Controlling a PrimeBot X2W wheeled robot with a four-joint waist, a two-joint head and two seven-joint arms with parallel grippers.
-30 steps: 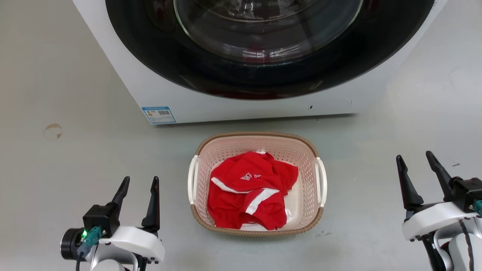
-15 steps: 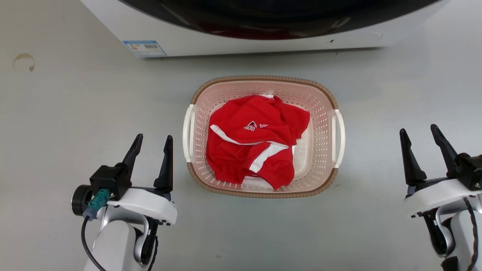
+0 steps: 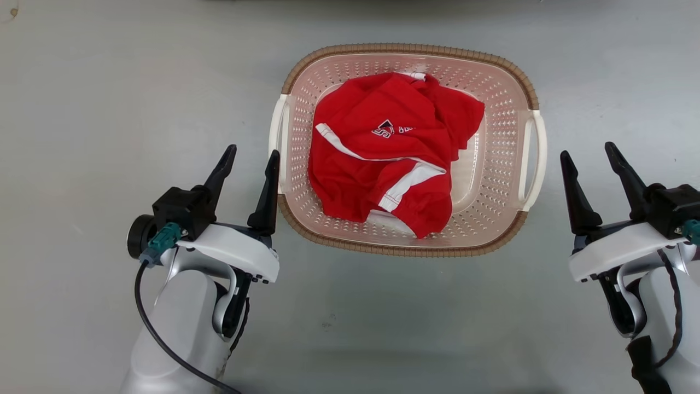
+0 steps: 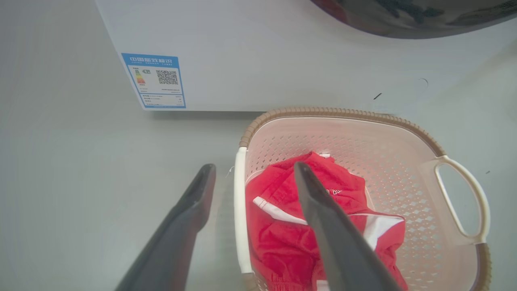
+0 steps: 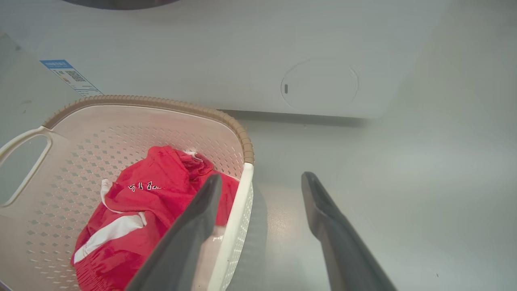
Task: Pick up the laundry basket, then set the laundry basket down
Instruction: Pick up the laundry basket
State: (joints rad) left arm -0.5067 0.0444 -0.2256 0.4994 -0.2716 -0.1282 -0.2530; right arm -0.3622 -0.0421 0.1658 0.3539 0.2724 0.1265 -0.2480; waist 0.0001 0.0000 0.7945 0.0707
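Pink perforated plastic forms the laundry basket (image 3: 500,109), a rounded rectangle with a brown woven-look rim (image 3: 407,49) and a smooth white handle at each short end. It stands on the grey floor (image 3: 109,109), just in front of the white washing machine (image 4: 282,48). A crumpled red garment (image 3: 383,158) with white trim lies inside.

Orientation: the long axis runs left to right. The left handle (image 3: 276,128) and right handle (image 3: 540,156) therefore each face one arm, their bars running near to far.

Left end effector (image 3: 253,151): fingers spread wide, holding nothing, inner finger just beside the left handle. In the left wrist view the handle bar falls between the two fingers.

Right end effector (image 3: 586,149): likewise spread wide and empty. In the head view it stands apart from the right handle with bare floor between them, though its wrist view also lines the bar up between its fingers.

The left arm is the nearer. The height of either end effector above its handle cannot be determined.

Judgement: approach stage, nothing gripped. The lift depends on each pair of fingers closing across its handle bar, and the right arm must first move in leftward. The handles look hard and slick, and the load is soft and light. An uneven lift would likely tip the basket.
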